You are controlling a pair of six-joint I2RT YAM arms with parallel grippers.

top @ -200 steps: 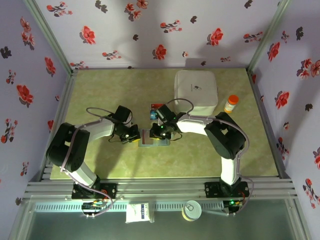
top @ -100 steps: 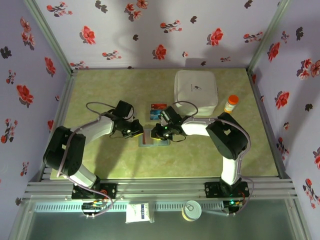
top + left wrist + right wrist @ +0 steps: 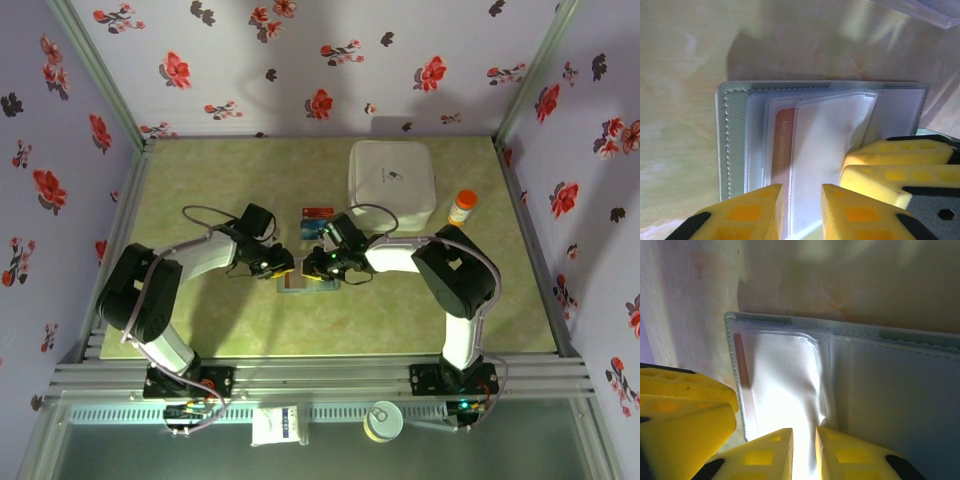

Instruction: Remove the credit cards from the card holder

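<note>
Card holder [image 3: 732,150] braced
Our right gripper [image 3: 804,440] presses it steady; left gripper [image 3: 802,202], parted at six o'clock, seeks red card [image 3: 783,145].

The top external camera looks steeply down from high at 6 o'clock over the whole worktop [image 3: 200,180]. The left wrist camera faces 3 o'clock and the right 9 o'clock, both very near the card holder [image 3: 305,283], which all three views share.

1. The red card [image 3: 784,145] tucked in the card holder [image 3: 735,150] bears white print, "NO 8888…"; the later digits are unclear.
2. The white box [image 3: 392,180] carries a small dark lid mark, too small to read.
</note>
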